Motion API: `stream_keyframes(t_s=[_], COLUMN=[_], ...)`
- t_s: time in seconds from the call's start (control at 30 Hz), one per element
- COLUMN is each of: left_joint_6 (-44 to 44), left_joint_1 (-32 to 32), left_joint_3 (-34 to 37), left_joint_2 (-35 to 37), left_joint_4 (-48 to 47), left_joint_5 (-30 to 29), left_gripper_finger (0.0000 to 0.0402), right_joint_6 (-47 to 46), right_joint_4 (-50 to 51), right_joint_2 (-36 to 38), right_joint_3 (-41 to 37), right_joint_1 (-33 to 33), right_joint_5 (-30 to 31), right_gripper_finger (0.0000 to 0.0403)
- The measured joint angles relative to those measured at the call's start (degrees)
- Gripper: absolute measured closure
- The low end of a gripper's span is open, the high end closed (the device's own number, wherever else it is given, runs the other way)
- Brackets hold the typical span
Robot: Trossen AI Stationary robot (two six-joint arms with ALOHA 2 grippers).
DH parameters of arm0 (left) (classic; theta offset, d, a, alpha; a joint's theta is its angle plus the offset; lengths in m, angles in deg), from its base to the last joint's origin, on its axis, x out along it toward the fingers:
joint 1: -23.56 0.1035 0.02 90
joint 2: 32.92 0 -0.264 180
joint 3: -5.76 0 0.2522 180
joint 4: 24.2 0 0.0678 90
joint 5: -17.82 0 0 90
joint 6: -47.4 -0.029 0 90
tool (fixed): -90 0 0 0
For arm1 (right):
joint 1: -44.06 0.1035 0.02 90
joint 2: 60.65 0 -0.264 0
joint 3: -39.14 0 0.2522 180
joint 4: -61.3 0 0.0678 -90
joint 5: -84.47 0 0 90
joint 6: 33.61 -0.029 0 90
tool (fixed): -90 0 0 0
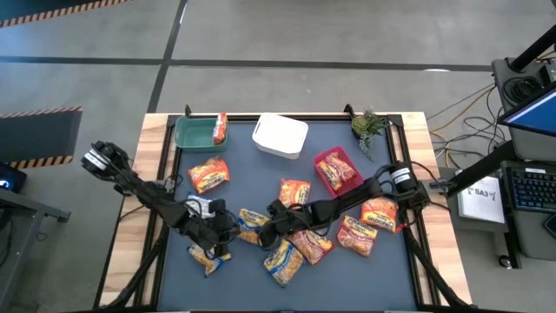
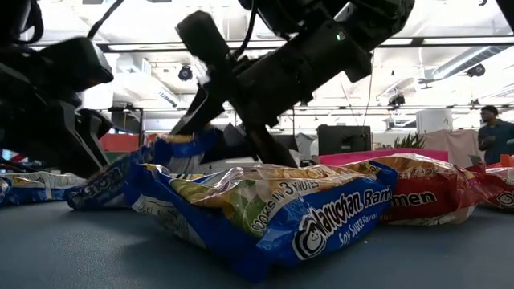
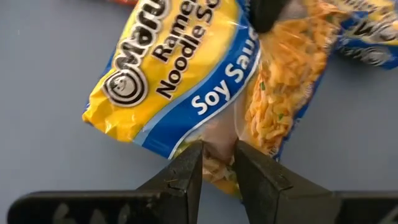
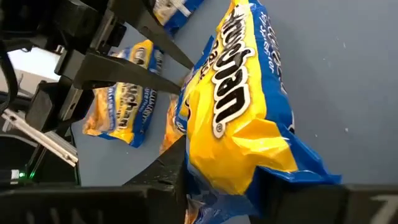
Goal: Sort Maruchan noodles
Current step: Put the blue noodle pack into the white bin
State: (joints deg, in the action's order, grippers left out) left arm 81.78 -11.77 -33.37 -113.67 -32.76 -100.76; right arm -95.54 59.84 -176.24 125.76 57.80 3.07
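Observation:
A yellow-and-blue Maruchan noodles packet point(image 1: 250, 223) lies near the table's middle, between my two grippers. My left gripper point(image 1: 228, 224) comes from the left and is shut on it point(image 3: 186, 74). My right gripper point(image 1: 268, 230) comes from the right and is shut on its other end point(image 4: 242, 106). Several more packets lie flat on the dark mat, orange ones point(image 1: 208, 174) and blue-yellow ones point(image 1: 285, 261). One packet point(image 1: 219, 128) stands in the green bin point(image 1: 193, 135) and another point(image 1: 339, 172) lies in the red bin point(image 1: 323, 159). My left gripper pinches the packet's near edge point(image 3: 217, 140) between its two fingertips, which slant down from the table's left. Only the rim of the wrapper lies between them. My right gripper has the opposite end point(image 4: 230, 168) between its two fingers point(image 4: 280, 193), coming from the table's right and slanting down. In the low view the packet point(image 2: 161, 164) slants up toward this gripper.
The white bin point(image 1: 280, 136) stands at the far middle between the green and red bins. A small green plant point(image 1: 369, 126) sits at the far right corner. Packets crowd the mat's near middle and right point(image 1: 356, 235); a blue-yellow one point(image 2: 281, 209) lies close to the low camera.

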Motion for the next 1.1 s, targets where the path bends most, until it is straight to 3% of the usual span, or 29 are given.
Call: stream_keyframes(t_s=[0.2, 0.4, 0.67, 0.77, 0.93, 1.1], left_joint_6=[-3.7, -9.9, -22.0, -26.8, -35.9, -44.1], left_joint_1=[0.0, 0.1, 0.5, 1.1, 4.2, 8.9], left_joint_3=[0.0, 0.0, -0.1, -0.1, -0.5, -2.6], left_joint_2=[5.9, 14.5, 24.0, 26.1, 28.8, 30.5], left_joint_4=[-1.4, -5.1, -5.7, -5.0, -2.9, -3.0], left_joint_5=[-0.5, -2.6, -14.3, -17.3, -17.5, -17.4], left_gripper_finger=[0.0325, 0.0325, 0.0325, 0.0325, 0.0325, 0.0325], right_joint_6=[2.9, 6.2, 12.4, 15.6, 20.3, 22.2], right_joint_4=[3.8, 14.5, 24.8, 25.7, 25.5, 25.4], right_joint_2=[4.1, 10.8, 20.3, 22.4, 23.1, 22.8], right_joint_3=[0.0, 0.0, 0.0, 0.0, 0.0, 0.0], right_joint_1=[-0.7, -2.0, -5.6, -8.0, -12.7, -18.1], right_joint_5=[0.2, 3.0, 12.3, 16.5, 21.7, 19.2], right_gripper_finger=[0.0306, 0.0306, 0.0306, 0.0306, 0.0305, 0.0305])
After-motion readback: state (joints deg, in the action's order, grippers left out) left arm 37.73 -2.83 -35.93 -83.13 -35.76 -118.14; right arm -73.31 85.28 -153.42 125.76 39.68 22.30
